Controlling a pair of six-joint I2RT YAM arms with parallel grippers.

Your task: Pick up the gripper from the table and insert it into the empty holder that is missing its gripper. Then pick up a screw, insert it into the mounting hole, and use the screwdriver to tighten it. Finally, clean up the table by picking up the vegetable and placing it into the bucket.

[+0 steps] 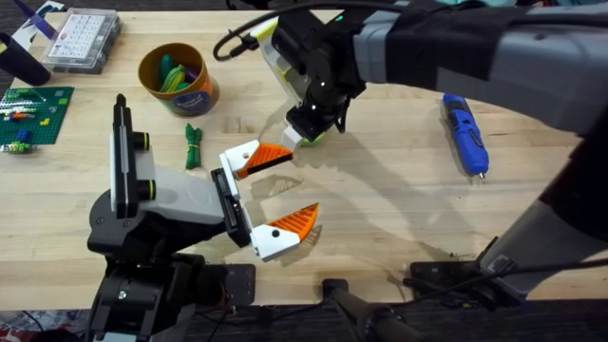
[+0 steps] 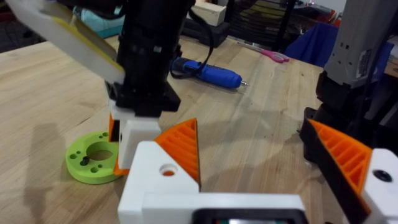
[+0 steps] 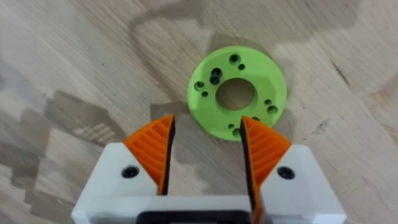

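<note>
On wood-grain table [image 3: 56,56], holed green ring [image 3: 237,93]

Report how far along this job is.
Only fitting the loose finger into the left gripper looks finished. The right gripper hangs open just above the green ring on the table, apparently about to grasp a black screw from it. The left gripper waits open nearby, holding nothing. Left to do: the screwdriver lies untouched, and the green vegetable lies beside the bucket, not in it.

The right arm [image 1: 456,47] is hogging the table's [image 1: 380,218] middle, the screwdriver [image 1: 465,133] is lying right, and the near-right planks are sitting open.
</note>
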